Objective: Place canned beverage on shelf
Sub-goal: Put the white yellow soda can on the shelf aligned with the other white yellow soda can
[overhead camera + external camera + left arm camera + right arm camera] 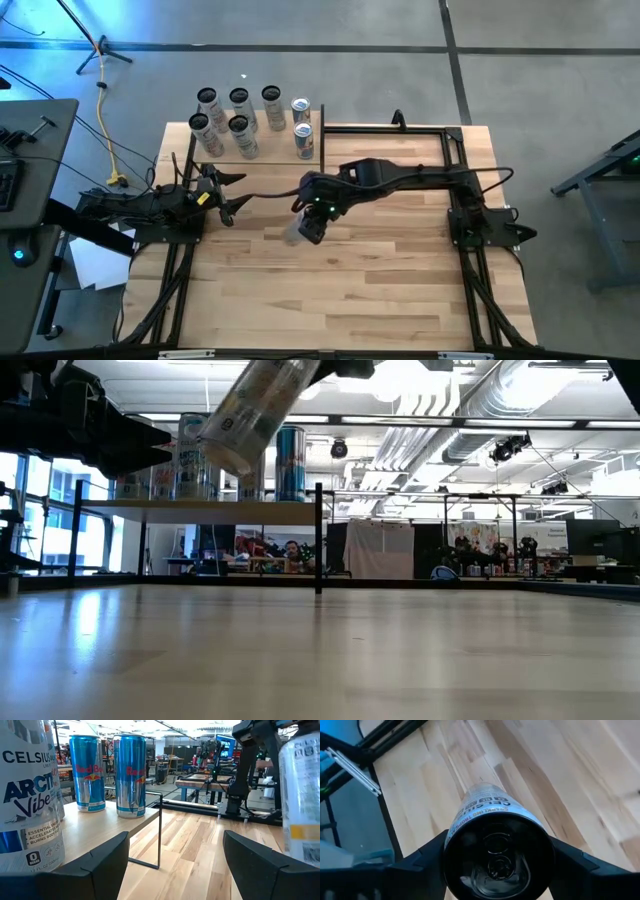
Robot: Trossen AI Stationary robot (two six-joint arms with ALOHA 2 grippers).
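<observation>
My right gripper (314, 214) is over the middle of the table, shut on a white-labelled beverage can (300, 232), which also shows in the low view (250, 410) and in the left wrist view (302, 795). The shelf (270, 150), a pale board with thin black posts, stands at the table's far left. Several cans stand upright on it, among them two blue ones (131, 775) and a white Celsius can (27, 795). My left gripper (228, 195) waits open at the table's left, level, just near of the shelf, with nothing between its fingers. My right gripper pinches the can's side wall just below its tab end (497, 820) between its two fingers (427, 855), one on each side. The fingers slant down from above. The can is lifted clear of the table and tilted, its bottom end (225, 455) lowest.
A bare black metal frame (400, 128) runs along the far right of the table. The striped plank tabletop (380, 290) stretches toward the near edge. Both arm bases stand at the table's left and right sides. The room behind holds benches, monitors and a person.
</observation>
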